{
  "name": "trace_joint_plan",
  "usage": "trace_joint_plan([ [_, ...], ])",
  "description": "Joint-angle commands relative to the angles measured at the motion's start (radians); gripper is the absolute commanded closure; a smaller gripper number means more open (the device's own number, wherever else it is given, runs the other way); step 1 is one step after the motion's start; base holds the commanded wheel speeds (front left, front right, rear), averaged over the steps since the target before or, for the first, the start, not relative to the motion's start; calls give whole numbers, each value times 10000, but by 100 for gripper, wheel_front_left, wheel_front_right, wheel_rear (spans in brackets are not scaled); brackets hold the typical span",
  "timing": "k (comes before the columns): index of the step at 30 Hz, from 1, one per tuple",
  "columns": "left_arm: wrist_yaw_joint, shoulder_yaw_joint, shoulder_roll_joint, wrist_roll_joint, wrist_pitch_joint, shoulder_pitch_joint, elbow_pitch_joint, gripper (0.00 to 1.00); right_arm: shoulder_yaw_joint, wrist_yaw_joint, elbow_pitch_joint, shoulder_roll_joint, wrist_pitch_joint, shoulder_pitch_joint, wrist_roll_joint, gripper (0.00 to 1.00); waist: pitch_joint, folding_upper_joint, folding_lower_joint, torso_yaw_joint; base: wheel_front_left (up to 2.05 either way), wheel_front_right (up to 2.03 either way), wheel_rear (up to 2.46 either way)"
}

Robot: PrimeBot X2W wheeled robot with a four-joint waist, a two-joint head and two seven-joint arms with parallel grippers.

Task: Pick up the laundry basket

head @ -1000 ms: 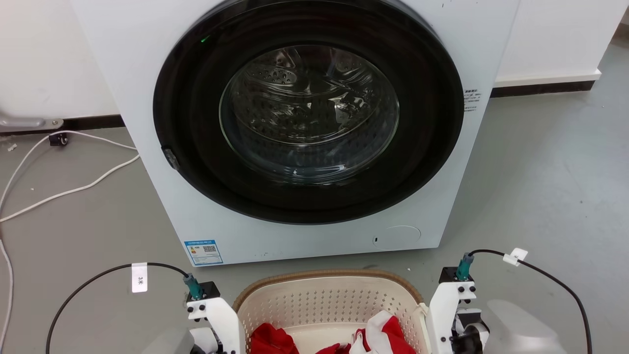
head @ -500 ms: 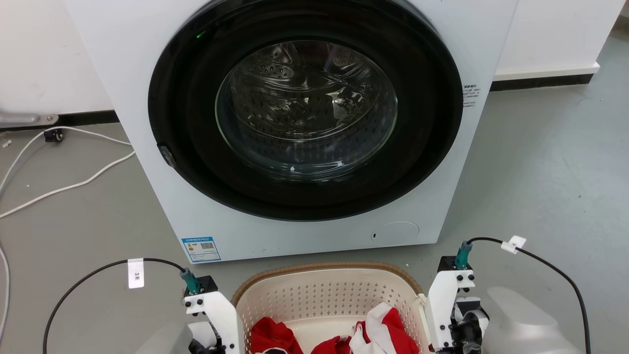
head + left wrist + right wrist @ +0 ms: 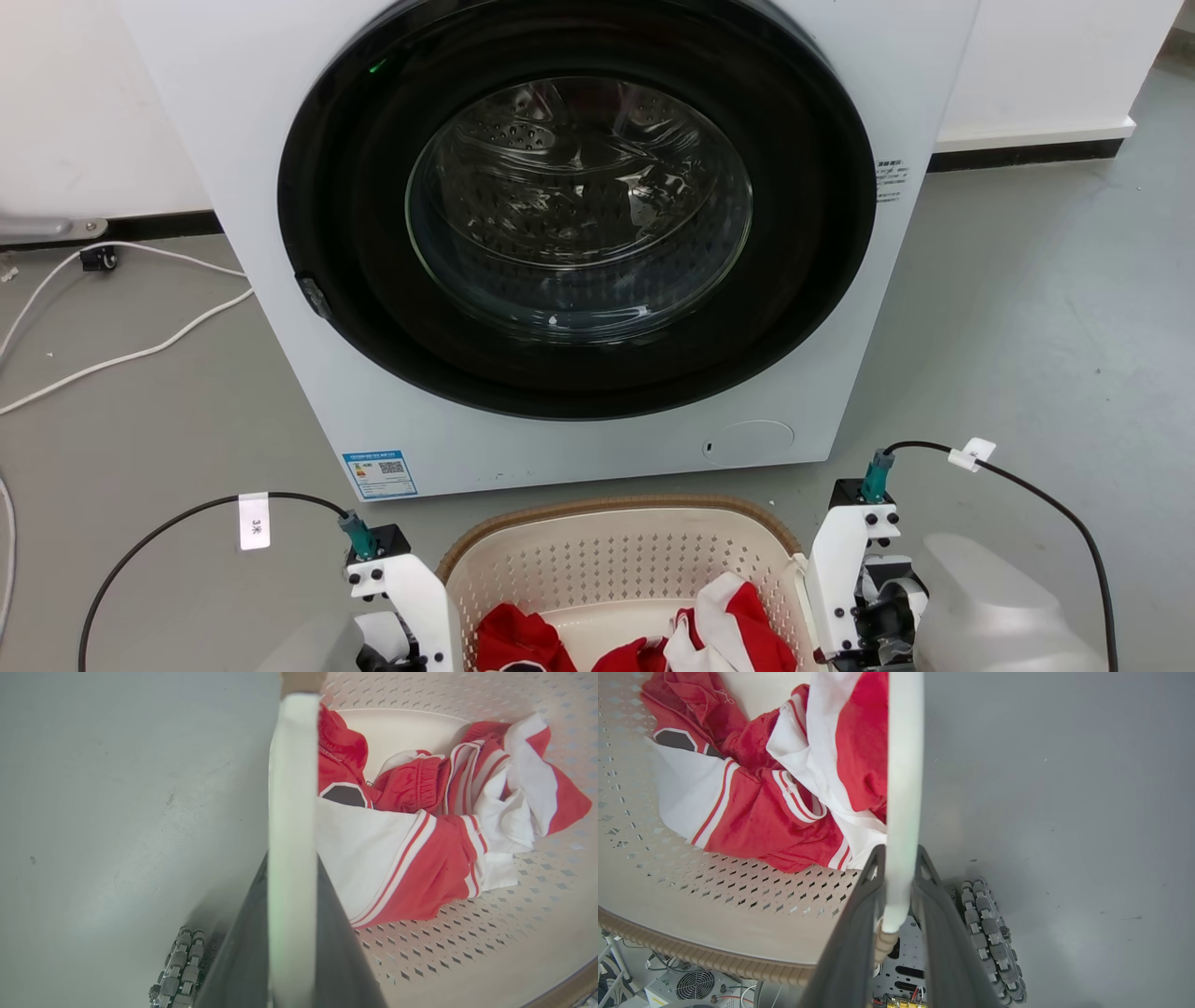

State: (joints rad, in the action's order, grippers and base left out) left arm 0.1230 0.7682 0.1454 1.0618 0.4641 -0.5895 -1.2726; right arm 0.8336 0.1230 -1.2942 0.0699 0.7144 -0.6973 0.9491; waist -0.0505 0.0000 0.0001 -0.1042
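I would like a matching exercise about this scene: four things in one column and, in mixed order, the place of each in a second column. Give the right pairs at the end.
Things
1. laundry basket
2. red and white clothes
3. white cable
4. left gripper

Places
a. on the grey floor, left of the washing machine
b. closed on a white side handle of the basket
c. inside the basket
d. directly in front of the washing machine

Pairs: 1-d; 2-c; 3-a; 4-b
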Motion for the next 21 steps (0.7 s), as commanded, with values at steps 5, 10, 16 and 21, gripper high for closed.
trace_joint_plan([
  [5,138,51,-329,151,-44,-181,110,100,-86,141,108,-357,128,-87,-1,100,-26,0,-1,-3,0,0,0],
  [10,137,76,-330,189,-59,-220,93,100,-162,141,107,-354,208,-60,-25,100,-26,0,-1,-4,0,0,0],
  [16,137,80,-313,255,-111,-209,54,100,-272,141,106,-351,278,-63,-108,100,-9,0,-1,-20,0,0,0],
  [21,135,99,-293,281,-183,-231,24,100,-358,141,106,-347,325,-55,-154,100,17,0,-1,-29,0,0,0],
])
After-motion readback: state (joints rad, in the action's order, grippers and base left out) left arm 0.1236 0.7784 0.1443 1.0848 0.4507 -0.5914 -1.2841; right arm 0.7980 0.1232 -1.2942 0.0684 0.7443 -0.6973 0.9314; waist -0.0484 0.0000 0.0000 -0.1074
